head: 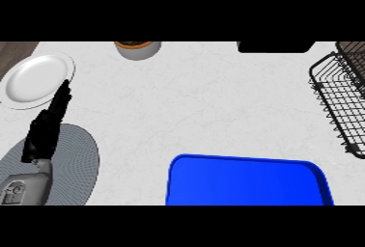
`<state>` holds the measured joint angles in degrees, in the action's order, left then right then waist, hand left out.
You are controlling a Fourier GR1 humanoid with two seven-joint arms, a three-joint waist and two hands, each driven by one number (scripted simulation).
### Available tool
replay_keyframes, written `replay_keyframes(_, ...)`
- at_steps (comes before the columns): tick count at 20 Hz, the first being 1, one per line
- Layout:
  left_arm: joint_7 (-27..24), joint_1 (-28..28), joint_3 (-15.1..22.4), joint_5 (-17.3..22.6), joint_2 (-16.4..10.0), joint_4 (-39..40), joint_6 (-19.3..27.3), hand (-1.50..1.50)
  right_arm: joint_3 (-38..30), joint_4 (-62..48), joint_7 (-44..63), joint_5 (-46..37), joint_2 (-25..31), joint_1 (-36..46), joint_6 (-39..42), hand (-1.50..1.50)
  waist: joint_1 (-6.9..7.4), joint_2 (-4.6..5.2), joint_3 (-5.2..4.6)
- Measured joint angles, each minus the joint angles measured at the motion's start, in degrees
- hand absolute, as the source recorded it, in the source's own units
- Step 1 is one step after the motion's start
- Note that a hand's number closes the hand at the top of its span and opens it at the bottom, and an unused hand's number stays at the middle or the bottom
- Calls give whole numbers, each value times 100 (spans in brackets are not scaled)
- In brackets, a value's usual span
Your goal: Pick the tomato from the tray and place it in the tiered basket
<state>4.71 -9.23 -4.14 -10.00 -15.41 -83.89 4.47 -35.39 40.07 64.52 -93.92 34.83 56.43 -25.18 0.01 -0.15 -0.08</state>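
A blue tray point(246, 181) lies at the lower middle of the counter, and no tomato shows on it. The black wire tiered basket point(343, 99) stands at the right edge, partly cut off. My left hand point(46, 128) rests at the left with straight fingers pointing up, above a grey round mat. It holds nothing. My right hand does not show in the head view.
A white plate point(32, 79) sits at the far left, just beyond my left fingertips. A grey round mat point(71, 169) lies under my left forearm. A grey pot point(137, 48) stands at the back, and a black object point(275, 46) sits at the back right.
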Motion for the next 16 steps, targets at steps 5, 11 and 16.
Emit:
replay_keyframes(5,-62,199,-4,-33,29,-40,43,0,-225,901,288,-249,-243,-82,130,-150,-88,-59,-7)
replay_keyframes(11,-84,365,-104,3,-23,-62,36,0,-511,2402,434,-423,-1074,-392,349,-150,-257,-144,-14)
replay_keyframes(16,-48,396,-193,36,-63,-71,41,0,-526,4031,332,-651,-2058,-934,536,-150,-376,-182,-15)
